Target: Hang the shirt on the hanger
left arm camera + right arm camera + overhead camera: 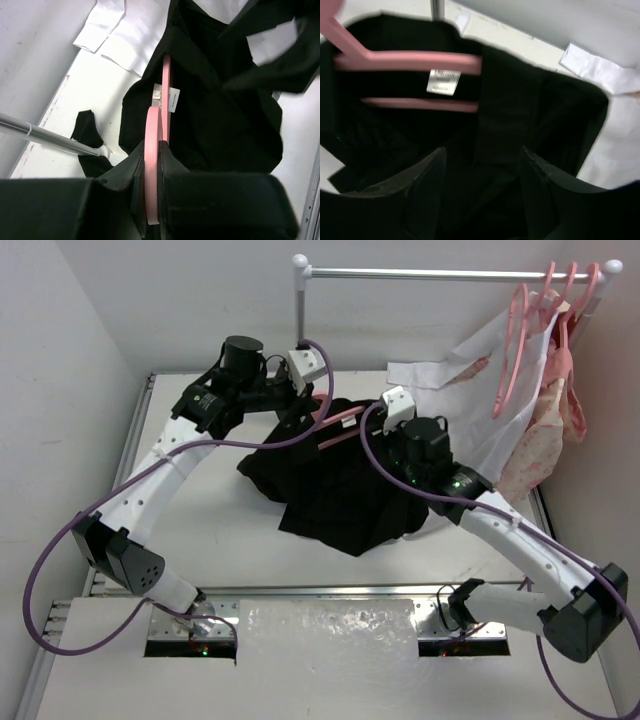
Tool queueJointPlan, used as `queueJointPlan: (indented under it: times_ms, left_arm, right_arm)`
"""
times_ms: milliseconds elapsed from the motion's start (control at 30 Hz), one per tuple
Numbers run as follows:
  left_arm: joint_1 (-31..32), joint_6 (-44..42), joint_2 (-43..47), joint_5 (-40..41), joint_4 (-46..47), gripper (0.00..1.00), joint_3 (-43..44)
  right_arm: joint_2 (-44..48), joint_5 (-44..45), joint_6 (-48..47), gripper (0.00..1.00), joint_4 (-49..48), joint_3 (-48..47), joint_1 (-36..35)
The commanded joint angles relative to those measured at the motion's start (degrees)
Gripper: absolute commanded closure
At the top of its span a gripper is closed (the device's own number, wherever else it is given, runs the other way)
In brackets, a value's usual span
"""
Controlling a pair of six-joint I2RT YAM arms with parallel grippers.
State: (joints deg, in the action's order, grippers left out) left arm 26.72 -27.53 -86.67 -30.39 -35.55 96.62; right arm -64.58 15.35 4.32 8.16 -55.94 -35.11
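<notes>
While both arms are reaching out over the table (215, 540), I'm seeing the black shirt (340, 490) lying heaped on it. Most of the cloth is spreading under and ahead of the right jaws, and off to one side of the left ones. Beyond both sets of jaws, the rail (440, 273) is carrying a white shirt (470, 360), a pink floral garment (555, 430) and spare hangers (520, 340). Of these, the white shirt is hanging right beside the work. Only the rail's upright post is standing near the left jaws, and I'm treating that as the one thing they could knock.

I'm holding the hanger (166, 80) in the left gripper (151, 160), which is clenched on the curved hook. From those jaws the hanger's long axis is running straight away into the neck opening of the shirt. From the right gripper (482, 170) the same hanger is lying crosswise, ahead of and above the jaws, with one end going under black cloth.

The right fingers (427, 185) are standing well apart with dark fabric between them, so I'm reading them as released rather than pinching. The white label (443, 81) is hanging just ahead of them, between the hanger's two bars.

I'm judging the right arm the nearer one to the loose cloth, so pulling the collar over the hanger's shoulder is falling to it while the left steadies the hook.
</notes>
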Motion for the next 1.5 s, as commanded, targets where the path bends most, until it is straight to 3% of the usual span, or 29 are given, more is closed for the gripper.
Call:
queueJointPlan:
  times_ms: [0, 167, 333, 400, 433, 500, 733, 1233, 1267, 1367, 1400, 1467]
  left_arm:
    - [0.79, 1.25, 0.19, -0.10, 4.53, 1.00, 0.94]
    - [0.88, 0.20, 0.19, -0.63, 4.00, 1.00, 0.94]
    - [0.88, -0.42, 0.63, -2.12, 3.38, 1.00, 0.85]
    - [0.88, -0.68, 0.98, -2.83, 3.21, 1.00, 0.85]
    - [0.88, -0.86, 1.07, -3.27, 3.12, 1.00, 0.85]
    - [0.88, -1.03, 1.16, -3.45, 3.03, 1.00, 0.76]
    - [0.79, -2.00, 0.02, -0.99, 2.68, 1.00, -0.11]
    - [0.79, -2.70, -2.89, 0.77, 3.30, 1.00, 2.52]
    - [0.79, -3.14, -2.54, 0.77, 2.77, 1.00, 2.35]
    - [0.79, -5.34, -1.31, 0.77, 1.80, 1.00, 1.38]
    - [0.88, -6.82, -0.87, 0.42, 0.84, 1.00, 1.12]
    - [0.88, -8.67, -0.52, -1.24, -0.65, 1.00, 1.03]
  right_arm:
    - [-1.08, 8.37, 2.45, 0.34, -7.72, 1.80, -2.33]
    - [-6.25, 12.14, 0.27, 0.33, -10.97, 1.10, -2.33]
    - [-10.30, 17.69, -2.73, 0.46, -15.28, 0.31, -2.33]
    - [-12.49, 17.61, -3.35, 0.60, -15.63, -0.83, -2.24]
    - [-13.11, 16.82, -3.70, 0.81, -15.72, -1.44, -2.24]
    - [-13.82, 15.68, -3.97, 1.00, -15.98, -1.80, -2.24]
    - [-13.21, 1.90, -8.97, 1.00, -15.37, -1.45, -2.50]
    - [-12.16, -10.35, -18.91, 1.00, -1.86, -1.53, -6.20]
    - [-10.06, -10.17, -19.08, 0.86, -0.97, -1.54, -6.02]
    - [-5.31, -17.09, -20.13, 0.13, 2.11, -1.54, -3.74]
    - [-1.99, -21.64, -21.09, 0.05, 4.73, -2.76, -2.86]
    - [1.36, -25.80, -22.77, 0.01, 8.78, -5.57, -1.72]
